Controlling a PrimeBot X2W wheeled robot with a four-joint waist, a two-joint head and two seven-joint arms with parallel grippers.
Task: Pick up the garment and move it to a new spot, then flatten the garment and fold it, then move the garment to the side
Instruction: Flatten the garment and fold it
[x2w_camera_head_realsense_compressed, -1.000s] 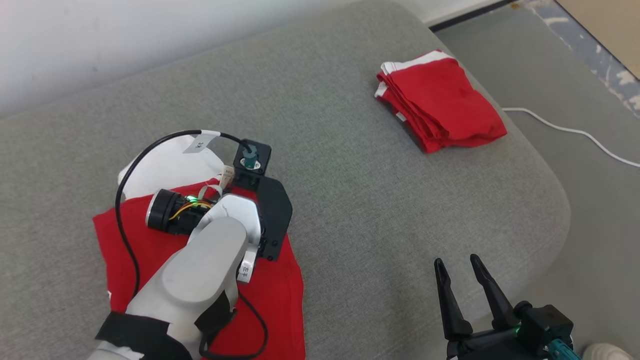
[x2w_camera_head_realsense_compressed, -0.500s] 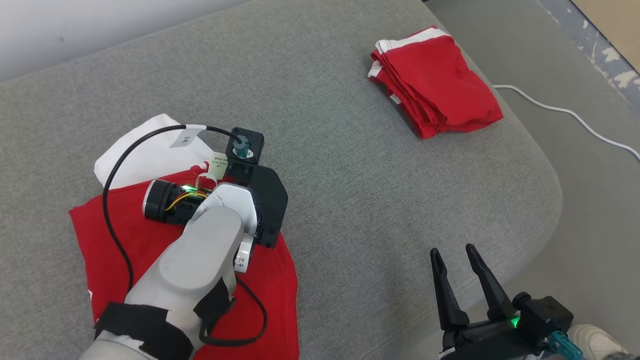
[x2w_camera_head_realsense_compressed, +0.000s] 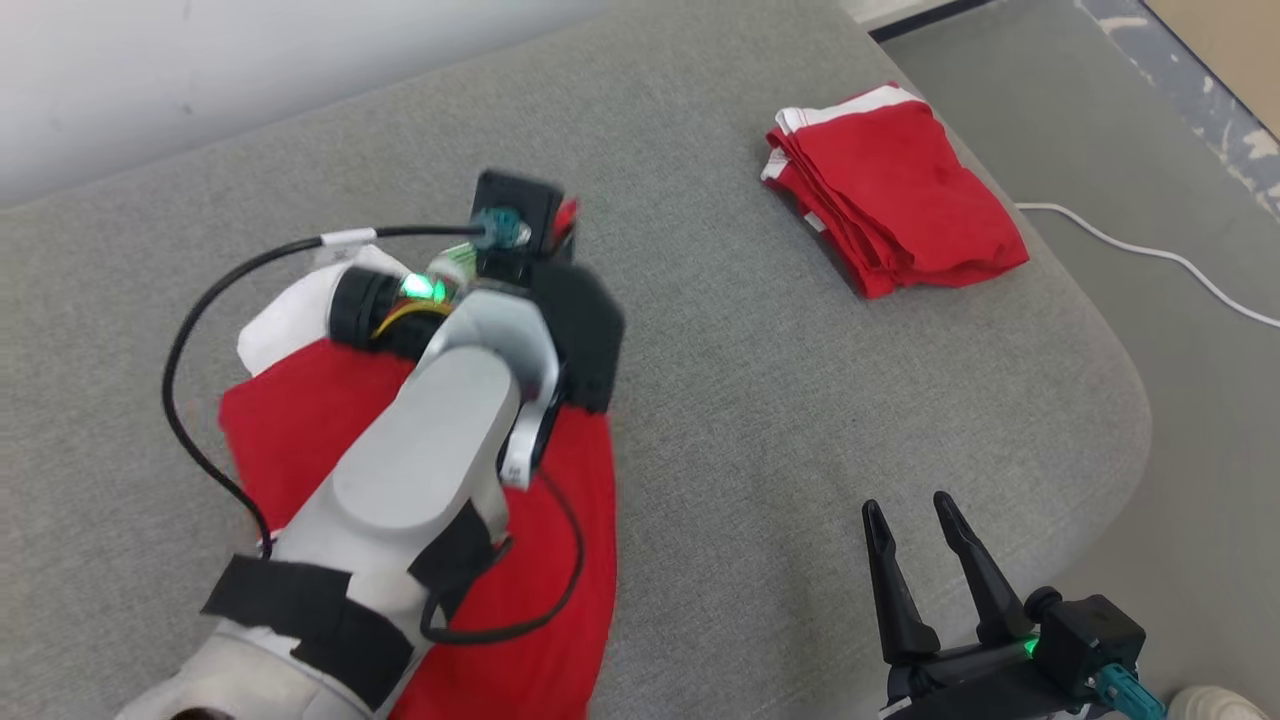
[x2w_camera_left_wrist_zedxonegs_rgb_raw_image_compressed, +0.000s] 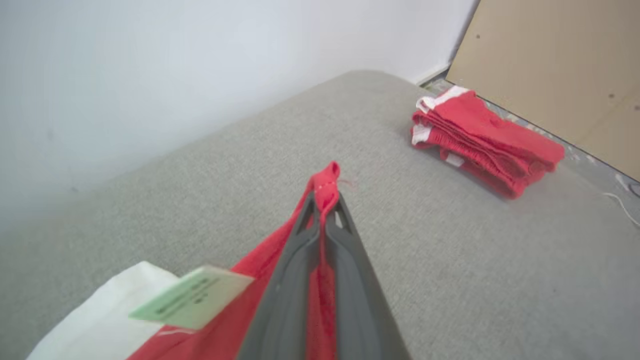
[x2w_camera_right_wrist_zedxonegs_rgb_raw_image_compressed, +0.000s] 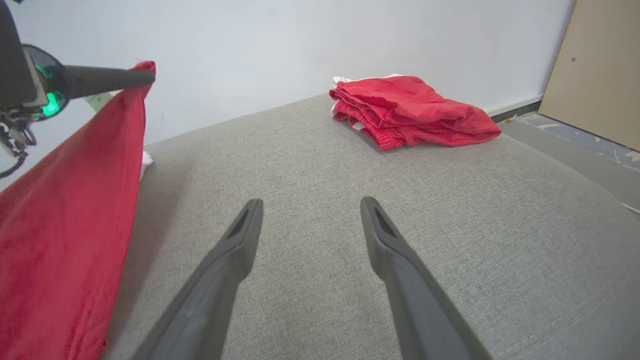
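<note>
The garment (x2w_camera_head_realsense_compressed: 300, 430) is red cloth with a white part (x2w_camera_head_realsense_compressed: 290, 315), lying on the left of the grey cushion (x2w_camera_head_realsense_compressed: 750, 380). My left gripper (x2w_camera_left_wrist_zedxonegs_rgb_raw_image_compressed: 325, 200) is shut on a pinched fold of the garment (x2w_camera_left_wrist_zedxonegs_rgb_raw_image_compressed: 327, 177) and holds it up off the cushion. In the right wrist view the garment (x2w_camera_right_wrist_zedxonegs_rgb_raw_image_compressed: 65, 210) hangs as a taut sheet from my left gripper's fingers (x2w_camera_right_wrist_zedxonegs_rgb_raw_image_compressed: 110, 79). A pale green tag (x2w_camera_left_wrist_zedxonegs_rgb_raw_image_compressed: 192, 297) dangles beside them. My right gripper (x2w_camera_head_realsense_compressed: 905, 510) stands open at the lower right, and nothing lies between its fingers (x2w_camera_right_wrist_zedxonegs_rgb_raw_image_compressed: 235, 245).
A folded pile of red clothes with white trim (x2w_camera_head_realsense_compressed: 900, 210) sits at the cushion's far right corner. A white cable (x2w_camera_head_realsense_compressed: 1150, 255) runs over the grey floor to the right. The cushion's rounded edge falls away near my right gripper. A white wall stands behind.
My left gripper has shut on the garment and risen, drawing a fold of red cloth up and toward the cushion's far side. The right arm has stayed put. The head camera shifted slightly.
</note>
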